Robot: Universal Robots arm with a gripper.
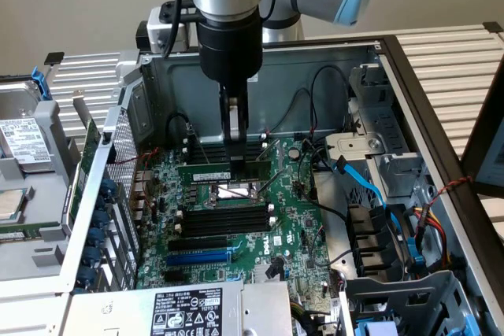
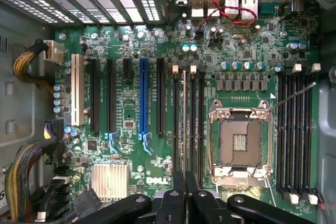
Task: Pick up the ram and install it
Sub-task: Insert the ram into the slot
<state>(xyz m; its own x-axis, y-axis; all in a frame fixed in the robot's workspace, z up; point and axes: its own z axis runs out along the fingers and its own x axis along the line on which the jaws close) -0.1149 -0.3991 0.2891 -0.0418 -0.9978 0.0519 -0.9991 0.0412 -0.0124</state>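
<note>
Insert step: gripper [image 1: 234,161] clamped on thin dark-green ram stick [image 1: 206,172], seemingly over black plastic slots [image 2: 200,119] beside silver CPU socket [image 1: 236,192]; seating needs square alignment.

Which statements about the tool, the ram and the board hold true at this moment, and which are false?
1. The tool is shut on the ram. True.
2. The ram lies flat on a table outside the case. False: it is held on edge over the motherboard, inside the case.
3. The processor socket is bare, with no cooler on it. True.
4. Every long slot on the motherboard is black. False: one is a blue slot.
</note>
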